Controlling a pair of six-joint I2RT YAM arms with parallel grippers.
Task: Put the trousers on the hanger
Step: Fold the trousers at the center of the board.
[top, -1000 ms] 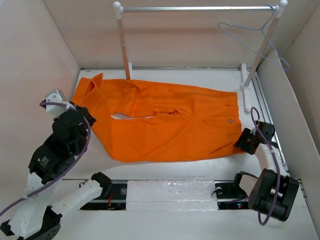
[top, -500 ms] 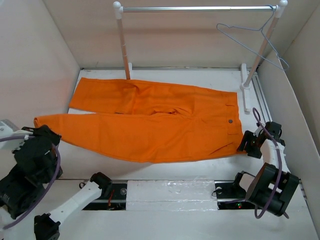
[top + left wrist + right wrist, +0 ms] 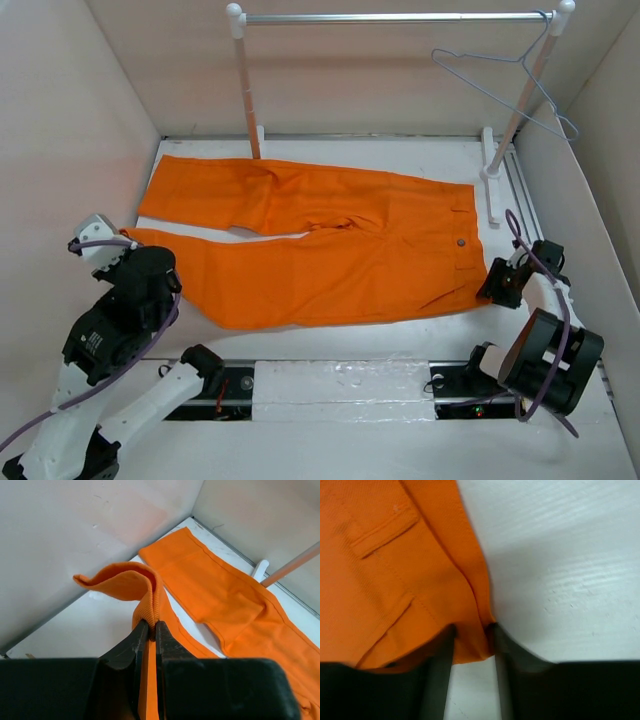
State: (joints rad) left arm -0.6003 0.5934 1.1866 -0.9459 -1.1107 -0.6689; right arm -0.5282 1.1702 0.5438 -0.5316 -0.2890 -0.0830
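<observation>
The orange trousers (image 3: 330,250) lie on the white table with the end of the near leg lifted off it, waistband to the right, with a dark button (image 3: 459,242). My left gripper (image 3: 140,248) is shut on the hem of the near leg at the left; the left wrist view shows the hem (image 3: 145,587) pinched and curling up above the jaws (image 3: 149,626). My right gripper (image 3: 497,283) is closing on the near corner of the waistband (image 3: 470,630). The pale blue-grey wire hanger (image 3: 490,95) hangs from the right end of the rail, away from both grippers.
A metal rail (image 3: 400,17) on white posts (image 3: 243,90) stands along the back of the table. Pale walls close in the left, back and right sides. A slotted track (image 3: 340,385) runs between the arm bases at the near edge.
My left gripper pulled the near leg out of its fold and far to the left, then came back a little to the right. The right gripper barely moved, closing on the waistband corner.
</observation>
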